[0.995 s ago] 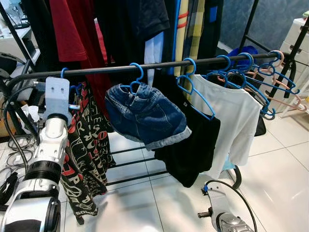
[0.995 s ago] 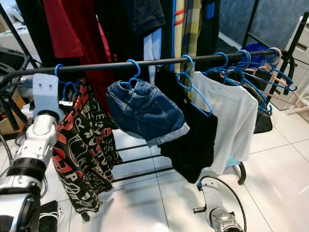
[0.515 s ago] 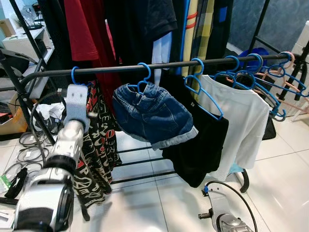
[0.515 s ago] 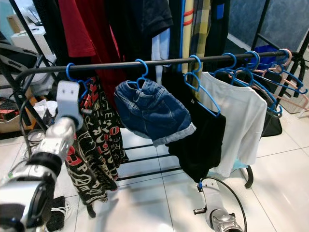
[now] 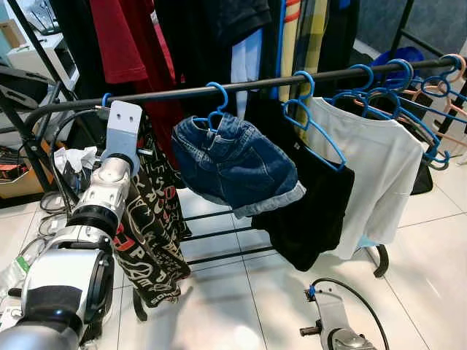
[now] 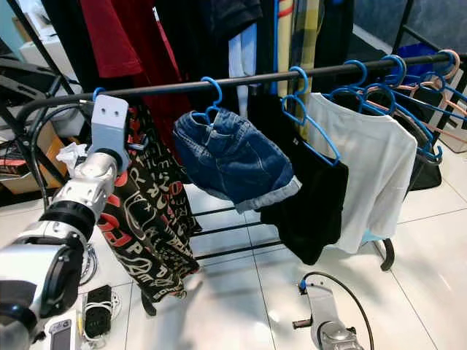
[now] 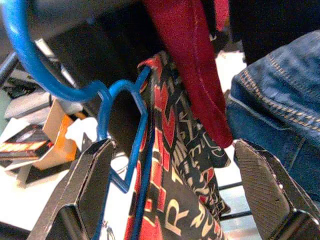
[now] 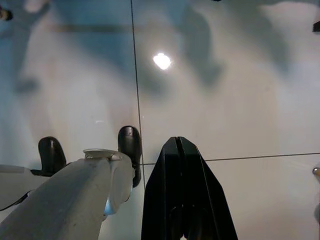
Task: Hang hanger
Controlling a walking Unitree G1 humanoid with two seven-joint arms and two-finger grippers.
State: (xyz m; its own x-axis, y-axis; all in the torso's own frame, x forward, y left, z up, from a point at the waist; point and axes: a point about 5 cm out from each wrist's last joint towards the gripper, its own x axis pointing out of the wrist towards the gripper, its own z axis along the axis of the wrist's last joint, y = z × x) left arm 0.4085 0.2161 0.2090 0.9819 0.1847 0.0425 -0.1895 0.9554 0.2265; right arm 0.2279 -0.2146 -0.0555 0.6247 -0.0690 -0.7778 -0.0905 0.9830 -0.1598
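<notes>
**Blue hanger with patterned garment hooked at the left end of the rail**

The blue hanger (image 7: 120, 125) is seen close up in the left wrist view, its hook curved over the black rail (image 5: 241, 85) at that rail's left end. Much of the hanger is hidden: in the head views its hook (image 5: 107, 98) alone shows beside the arm's grey mount, but in the left wrist view its shoulders show bare in part, beside the black, red and white patterned garment (image 5: 149, 233). The garment hangs down to near the floor, its lower hem crumpled.

The left gripper (image 7: 172, 185) is raised in front of this hanger, its two black fingers (image 7: 260, 185) spread wide, one on either side of the hanger and garment. Whether either finger touches the hanger cannot be told; nothing is seen pinched between them.

Further along the rail, denim shorts (image 5: 237, 164) hang on another blue hanger, then a black garment (image 5: 314, 219) and a white T-shirt (image 5: 376, 175). A bunch of bare hangers (image 5: 412, 98), blue and pink, is crowded at the right end, cut off by the frame edge. Red and dark clothes (image 5: 131, 36) hang on a higher level, their tops out of frame.

The right gripper (image 8: 182, 190) hangs low over the white tiled floor (image 8: 225, 100), its fingers pressed together. Cables and boxes at the left are too cluttered to be made out.
</notes>
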